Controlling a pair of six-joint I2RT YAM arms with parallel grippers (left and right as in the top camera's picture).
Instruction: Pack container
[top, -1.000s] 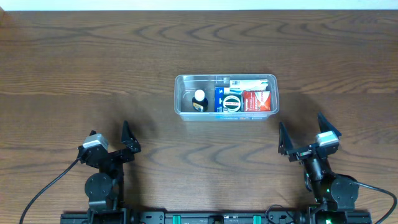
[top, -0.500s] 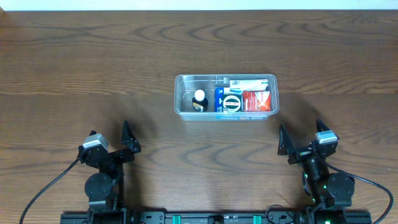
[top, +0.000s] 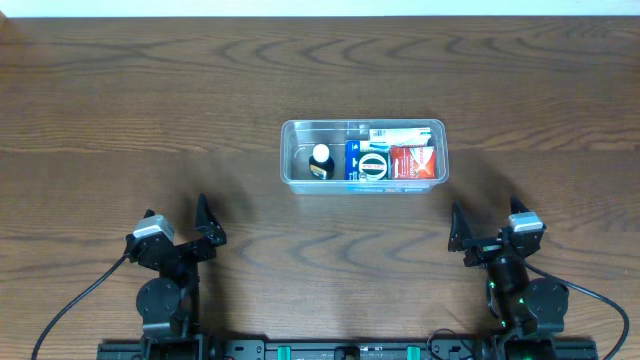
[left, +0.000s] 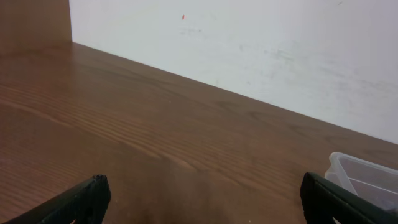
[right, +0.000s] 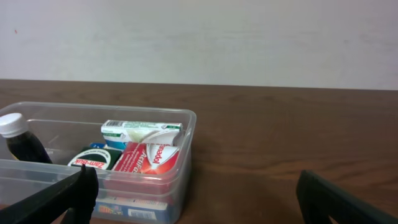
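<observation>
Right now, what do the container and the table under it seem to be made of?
The container looks like clear, glossy plastic: the red pack inside shows through its wall. The table looks like dark brown wood or a wood-look laminate with a matte finish and visible grain. Which of the two it is cannot be told.

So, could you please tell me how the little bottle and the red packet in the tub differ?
The bottle is dark with a white cap; the packet is red with white print. The bottle sits at the left end of the tub, the packet at the right. Both are inside it.
</observation>
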